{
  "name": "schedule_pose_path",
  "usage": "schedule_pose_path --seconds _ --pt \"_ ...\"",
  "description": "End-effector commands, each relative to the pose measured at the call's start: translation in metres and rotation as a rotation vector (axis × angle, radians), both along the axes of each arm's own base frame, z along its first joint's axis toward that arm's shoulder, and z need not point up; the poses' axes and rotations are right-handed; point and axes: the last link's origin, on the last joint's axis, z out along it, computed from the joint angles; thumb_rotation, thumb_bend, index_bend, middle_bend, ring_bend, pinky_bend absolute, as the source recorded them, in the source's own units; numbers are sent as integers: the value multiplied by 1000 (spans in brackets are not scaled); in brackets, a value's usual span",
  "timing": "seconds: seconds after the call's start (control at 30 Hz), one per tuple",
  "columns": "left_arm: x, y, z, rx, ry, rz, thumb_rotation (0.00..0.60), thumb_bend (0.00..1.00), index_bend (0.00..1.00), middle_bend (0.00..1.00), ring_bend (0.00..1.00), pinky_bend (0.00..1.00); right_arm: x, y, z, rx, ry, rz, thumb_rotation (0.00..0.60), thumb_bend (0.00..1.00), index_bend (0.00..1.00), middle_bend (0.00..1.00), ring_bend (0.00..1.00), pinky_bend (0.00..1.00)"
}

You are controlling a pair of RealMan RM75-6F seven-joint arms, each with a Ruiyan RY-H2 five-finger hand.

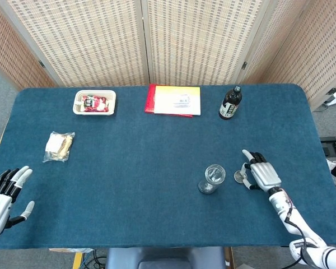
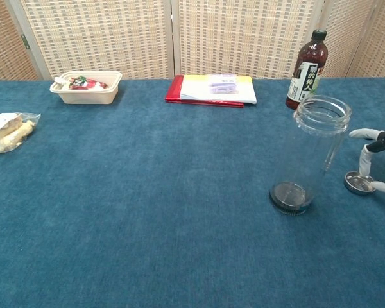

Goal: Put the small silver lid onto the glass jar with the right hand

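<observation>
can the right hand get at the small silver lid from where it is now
Probably yes. The right hand is already at the small silver lid, fingers around it, and the glass jar stands clear on the other side.

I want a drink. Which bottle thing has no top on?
The clear glass jar near the right hand: its mouth is open. The dark bottle behind is capped.

On the blue counter (image 1: 129, 162) stand a dark bottle (image 1: 230, 103), a red-and-yellow book (image 1: 174, 100), a white food tray (image 1: 94, 102) and a plastic snack bag (image 1: 59, 145).
</observation>
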Motion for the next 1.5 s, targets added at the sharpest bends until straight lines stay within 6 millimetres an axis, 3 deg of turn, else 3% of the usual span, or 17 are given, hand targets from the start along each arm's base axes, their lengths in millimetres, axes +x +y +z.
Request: schedule_pose_path --seconds 0.03,1.07,1.27,1.5 --pt "0 0 1 1 -1 -1 600 374 0 47 0 0 1 0 -2 4 4 6 600 385 516 0 0 0" --pt "-5 0 8 25 -26 -35 600 374 0 47 0 0 13 -9 -12 10 23 68 600 392 635 24 0 0" --pt "-6 2 7 27 -17 -34 600 374 0 47 0 0 24 -7 1 -18 12 107 600 392 641 26 0 0" --pt "-5 3 2 27 8 -30 600 374 0 47 0 0 47 1 40 -74 -17 166 600 393 641 26 0 0"
